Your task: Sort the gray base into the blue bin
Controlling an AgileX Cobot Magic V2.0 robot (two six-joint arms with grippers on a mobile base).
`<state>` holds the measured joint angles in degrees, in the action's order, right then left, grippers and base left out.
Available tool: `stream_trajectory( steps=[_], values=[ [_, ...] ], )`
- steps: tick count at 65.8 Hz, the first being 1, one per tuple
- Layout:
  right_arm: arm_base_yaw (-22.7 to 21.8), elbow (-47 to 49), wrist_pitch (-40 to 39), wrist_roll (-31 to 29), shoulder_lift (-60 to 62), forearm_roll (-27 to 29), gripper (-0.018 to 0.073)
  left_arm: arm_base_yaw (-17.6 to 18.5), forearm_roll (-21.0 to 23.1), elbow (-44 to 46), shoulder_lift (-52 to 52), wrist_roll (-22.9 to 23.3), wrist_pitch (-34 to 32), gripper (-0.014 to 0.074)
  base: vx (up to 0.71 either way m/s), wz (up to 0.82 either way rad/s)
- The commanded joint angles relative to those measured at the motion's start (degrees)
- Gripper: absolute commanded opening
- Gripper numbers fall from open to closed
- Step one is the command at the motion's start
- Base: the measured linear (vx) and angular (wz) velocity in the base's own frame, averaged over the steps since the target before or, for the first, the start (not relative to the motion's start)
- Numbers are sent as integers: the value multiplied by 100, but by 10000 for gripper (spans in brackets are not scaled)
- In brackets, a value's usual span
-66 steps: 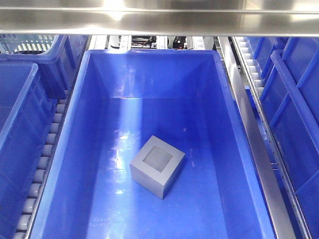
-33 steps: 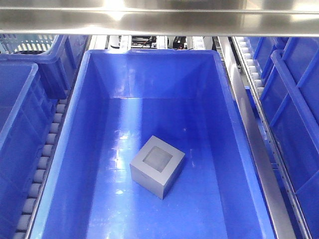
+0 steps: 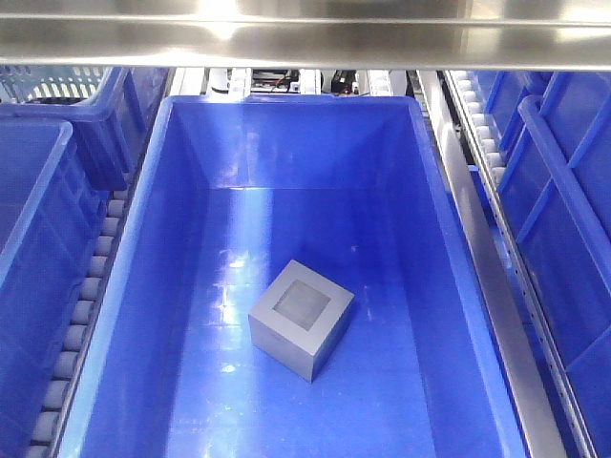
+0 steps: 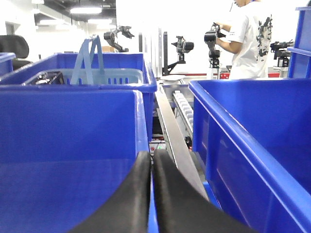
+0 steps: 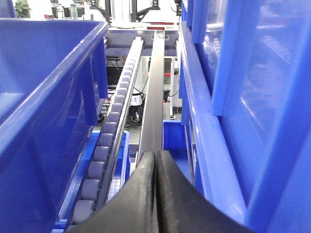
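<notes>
1. Nothing has changed over the last second: in the front-facing view the gray base sits at the same spot and the same angle as in both earlier pictures, low and just right of centre in the frame.
2. It rests on the floor of the blue bin, turned diagonally to the walls, with its shallow square recess facing up. It touches none of the walls, and no arm shows above it.
3. The left gripper shows only in its own wrist view, at the bottom centre of the frame. Its black jaws are pressed together with nothing between them. It sits low between two blue totes, looking along a metal rail. A paler slotted basket stands inside a tote at the upper left, and a person in a white shirt stands at the upper right.
4. The right gripper is likewise together and empty at the bottom centre of its view, aimed down a roller track between tote walls.
5. My reading is that the sorting is done: the block lies in the right tote, released and at rest, and both arms are clear of it. No further move seems to be needed for this piece.
</notes>
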<state>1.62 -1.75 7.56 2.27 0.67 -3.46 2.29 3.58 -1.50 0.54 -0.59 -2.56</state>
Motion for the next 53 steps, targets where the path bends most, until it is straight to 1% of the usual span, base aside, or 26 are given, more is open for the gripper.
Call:
stream_trajectory(
  steps=[1,8,18,26,29,53],
  values=[
    [-16,-82,-426,-37,66,-36,-9,21,-44,-172,117,128,-293,-6,0,0],
    [-16,-82,-426,-37,66,-36,-9,90,-193,-172,117,122,-187,-6,0,0],
    [-16,-82,-426,-37,66,-36,-9,90,-414,-172,117,122,-10,-6,0,0],
    [-16,-82,-426,-37,66,-36,-9,90,-389,-172,117,122,-10,-6,0,0],
    [-16,-82,-426,-37,66,-36,-9,90,-285,-172,117,122,-10,-6,0,0],
    [-16,-82,-426,-37,66,-36,-9,83,-291,-164,100,122,-2,-6,0,0]
  ],
)
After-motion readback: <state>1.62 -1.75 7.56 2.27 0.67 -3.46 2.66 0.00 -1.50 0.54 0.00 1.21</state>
